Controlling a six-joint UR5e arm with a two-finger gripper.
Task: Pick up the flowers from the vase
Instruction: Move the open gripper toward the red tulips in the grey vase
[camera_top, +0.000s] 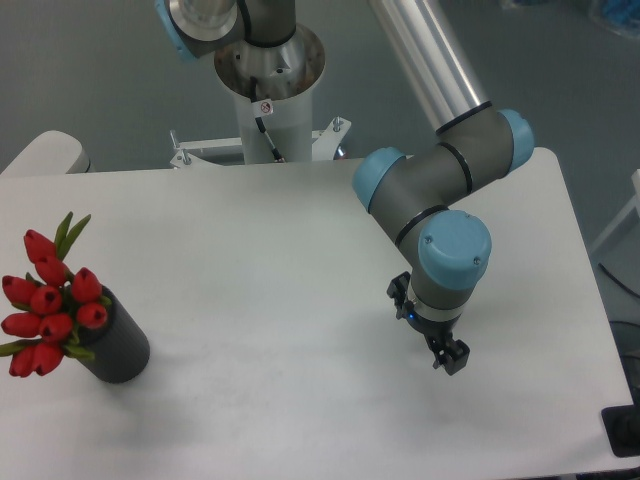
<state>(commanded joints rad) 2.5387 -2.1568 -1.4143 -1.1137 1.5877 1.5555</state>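
The flowers (50, 310), standing in the vase (118, 345) at the tabletop's (280, 260) left edge, are seen well apart from the tool (447, 357), whose grip is open and empty.

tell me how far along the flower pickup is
Nothing looks done yet: the flowers sit in the vase at the table's left edge. Nothing is in hand; the gripper hangs over bare table well to the right, and its fingers are open. Left: travel to the vase, grasp the bunch, lift it out.
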